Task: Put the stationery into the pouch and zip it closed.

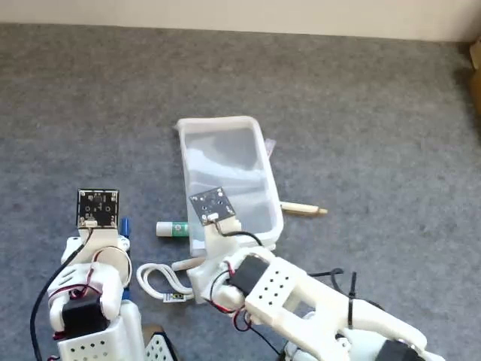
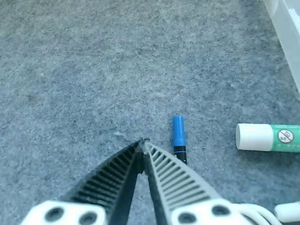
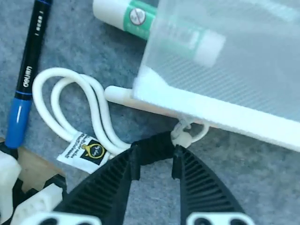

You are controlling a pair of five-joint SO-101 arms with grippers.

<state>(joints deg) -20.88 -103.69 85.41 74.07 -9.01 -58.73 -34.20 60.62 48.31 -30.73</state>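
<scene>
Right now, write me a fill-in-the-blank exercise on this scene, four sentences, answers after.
1. The pen lying beside the left end effector has a ____ cap.
2. The glue stick has a white cap and a ____ label.
3. The left end effector's jaws are ____.
4. The looped cable near the pouch is ____.

Missing words: blue; green; shut; white.

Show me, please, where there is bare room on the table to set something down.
Free: the wide grey table beyond the pouch and left of it. Crowded: on its near side, where glue stick, blue pen and white cord lie.
</scene>
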